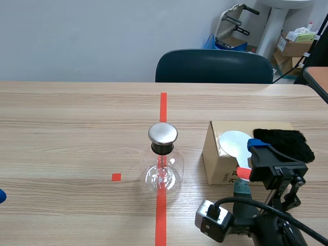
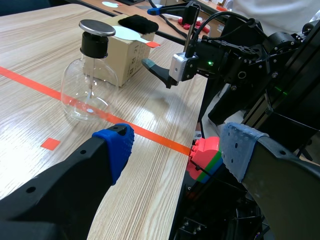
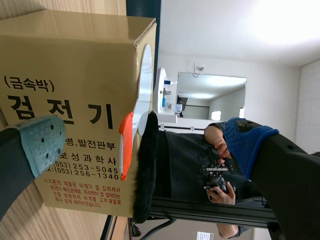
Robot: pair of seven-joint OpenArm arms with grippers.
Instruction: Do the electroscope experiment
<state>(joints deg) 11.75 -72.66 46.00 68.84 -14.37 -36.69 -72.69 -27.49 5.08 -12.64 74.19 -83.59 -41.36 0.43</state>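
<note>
- Off at the wooden counter's (image 1: 77, 128) left, your left pincer (image 2: 175, 150) hangs with its fingers half open and nothing between them.
- On the orange-red tape line at mid-counter, the clear glass flask electroscope with a black neck and round metal cap (image 1: 163, 163) stands upright, and neither arm touches it.
- Just right of it, but apart from it, the brown cardboard box (image 1: 216, 160) carries a pale round disc with an orange handle (image 1: 233, 142) and a black furry cloth (image 1: 284, 142).
- At the box's near side, your right pincer (image 1: 250, 166) is turned sideways and spread open. One pad (image 3: 42, 142) faces the printed side of the box, the other is past the fur, and it grips nothing.
</note>
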